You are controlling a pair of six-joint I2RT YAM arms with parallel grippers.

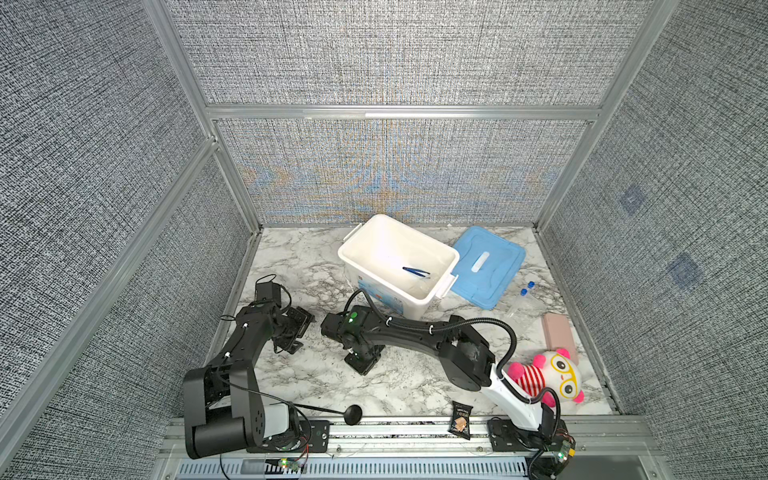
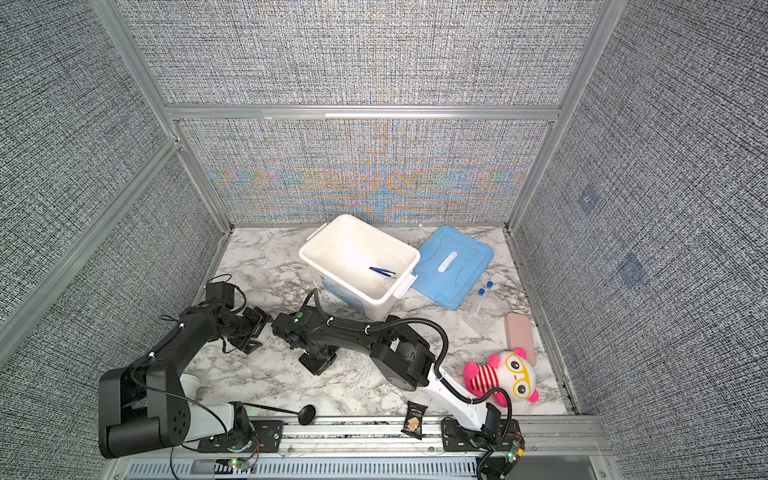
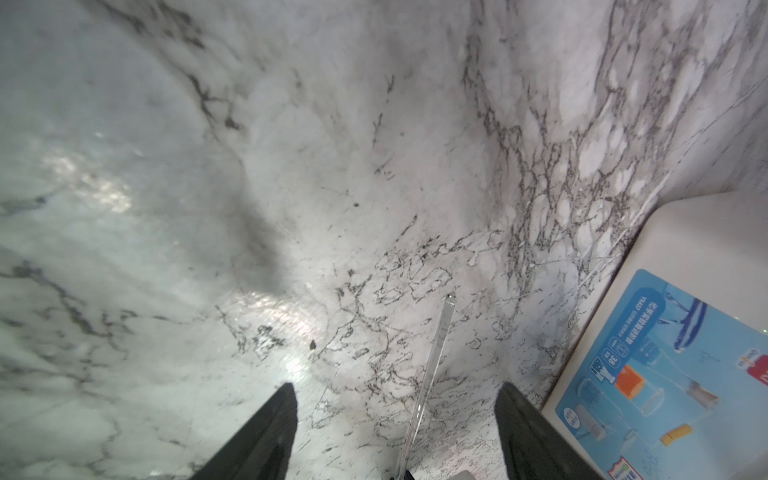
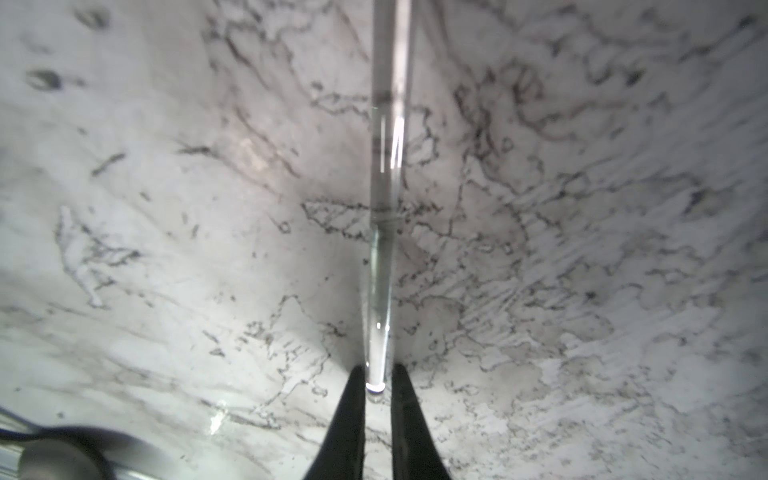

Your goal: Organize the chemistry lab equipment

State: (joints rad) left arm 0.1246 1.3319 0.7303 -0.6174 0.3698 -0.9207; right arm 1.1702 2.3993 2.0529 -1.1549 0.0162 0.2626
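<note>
The thin clear stick (image 4: 384,208) looks light, stiff and slippery — it could snap, so hold it softly near one end. The right hand (image 4: 379,370) is pinched shut on that end, low over the counter (image 4: 166,249). The left hand (image 3: 395,388) is wide open, empty — the stick pokes into its gap.

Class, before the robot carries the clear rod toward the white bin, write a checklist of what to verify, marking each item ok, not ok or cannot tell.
1. The right hand is shut on the clear rod: ok.
2. Grip sits near the rod's middle: not ok, it pinches the very end.
3. The left hand is open, not gripping the rod: ok.
4. The white bin is open, blue lid off beside it: ok.
5. Rod lifted off the table: cannot tell.
</note>
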